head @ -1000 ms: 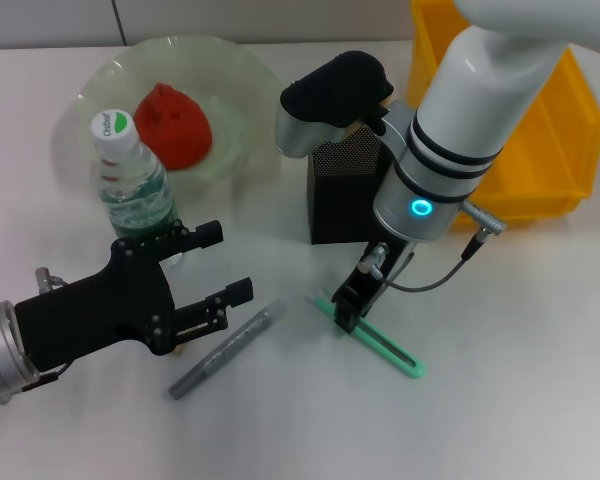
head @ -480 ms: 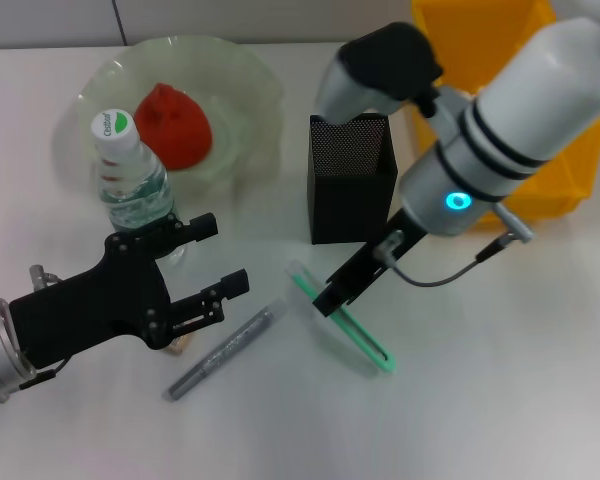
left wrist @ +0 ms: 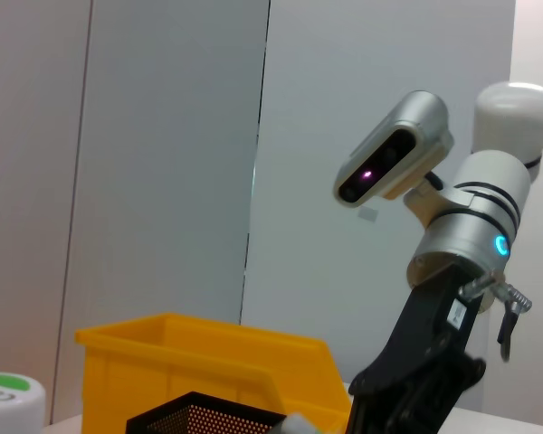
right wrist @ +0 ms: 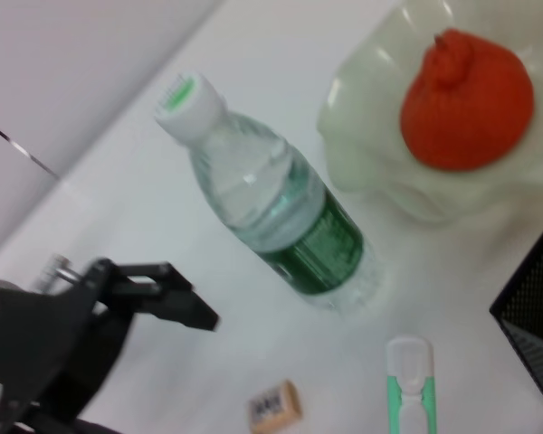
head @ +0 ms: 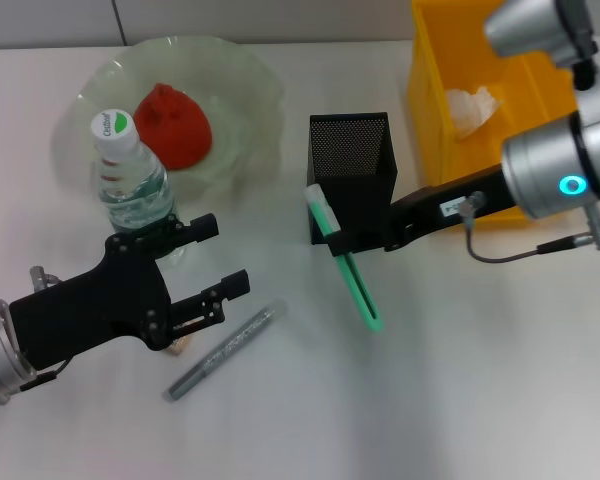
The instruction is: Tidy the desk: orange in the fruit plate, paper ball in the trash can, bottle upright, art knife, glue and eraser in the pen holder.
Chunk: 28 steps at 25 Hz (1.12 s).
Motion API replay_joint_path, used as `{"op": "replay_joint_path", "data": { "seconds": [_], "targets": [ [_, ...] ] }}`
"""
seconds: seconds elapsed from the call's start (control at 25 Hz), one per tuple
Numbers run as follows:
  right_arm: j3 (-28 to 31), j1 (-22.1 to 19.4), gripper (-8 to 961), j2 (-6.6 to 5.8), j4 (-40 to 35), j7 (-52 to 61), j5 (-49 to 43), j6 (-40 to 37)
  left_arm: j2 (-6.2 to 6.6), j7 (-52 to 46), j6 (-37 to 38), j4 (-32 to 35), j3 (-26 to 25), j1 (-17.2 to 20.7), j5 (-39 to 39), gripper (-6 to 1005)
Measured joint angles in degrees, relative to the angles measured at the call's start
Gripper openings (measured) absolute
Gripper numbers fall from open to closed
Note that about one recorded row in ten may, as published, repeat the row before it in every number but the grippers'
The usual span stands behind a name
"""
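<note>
The mint-green art knife hangs tilted, white tip up, just in front of the black mesh pen holder. My right gripper is shut on its upper part. The grey glittery glue lies on the desk. The tan eraser lies beside it, mostly hidden under my left gripper, which hovers open near the upright bottle. The orange sits in the fruit plate. The paper ball lies in the yellow trash can.
The pen holder stands between the fruit plate and the trash can. The bottle stands close to the plate's near rim. The right wrist view shows the art knife's white tip beside a corner of the pen holder.
My right arm has risen and lifted the art knife off the desk, turning it tip-up toward the pen holder's front. The left gripper has barely moved.
</note>
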Motion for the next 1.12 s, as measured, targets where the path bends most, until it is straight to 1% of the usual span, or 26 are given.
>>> {"op": "replay_joint_path", "data": {
  "seconds": [0.12,0.2,0.24,0.32,0.44,0.48,0.52,0.6,0.64,0.76,0.88,1.12],
  "targets": [
    [2.44,-1.83,175,0.04,-0.04,-4.65,4.01,-1.94,0.00,0.06,0.04,-0.51,0.00,-0.26,0.00,667],
    [3.95,-3.79,175,0.00,-0.30,-9.86,9.98,-3.04,-0.01,0.09,0.04,-0.55,0.00,-0.29,0.01,666],
    [3.95,-3.79,175,0.00,-0.30,-9.86,9.98,-3.04,0.00,0.11,0.05,-0.56,0.00,-0.30,0.01,666],
    [5.54,-5.11,175,0.01,-0.59,-14.00,14.42,-3.86,0.00,0.15,0.06,-0.58,0.00,-0.30,0.01,666],
    [7.97,-7.12,175,0.04,-0.31,-21.93,22.38,-4.88,0.00,0.15,0.06,-0.59,0.00,-0.22,0.01,665],
    [9.16,-8.21,175,0.05,0.32,-27.47,26.60,-5.15,0.00,0.15,0.06,-0.60,0.00,-0.15,0.01,665],
    [9.16,-8.21,175,0.05,0.32,-27.47,26.60,-5.15,0.00,0.15,0.08,-0.60,0.00,-0.04,0.01,665],
    [11.40,-9.08,175,0.12,2.45,-34.88,31.00,-4.95,0.00,0.15,0.11,-0.60,0.00,-0.01,0.01,665],
    [11.40,-9.08,174,0.12,2.45,-34.88,31.00,-4.95,0.00,0.15,0.12,-0.60,0.01,0.00,0.01,665],
    [13.69,-9.12,174,0.12,7.42,-42.10,36.28,-5.12,0.00,0.15,0.14,-0.60,0.01,0.01,0.01,664],
    [15.64,-8.77,174,0.04,11.82,-48.74,39.42,-4.97,0.00,0.16,0.15,-0.60,0.00,0.00,0.01,664],
    [17.13,-7.53,174,0.01,18.75,-58.37,39.88,-2.90,0.00,0.17,0.15,-0.60,0.00,-0.17,0.01,663]
  ]
}}
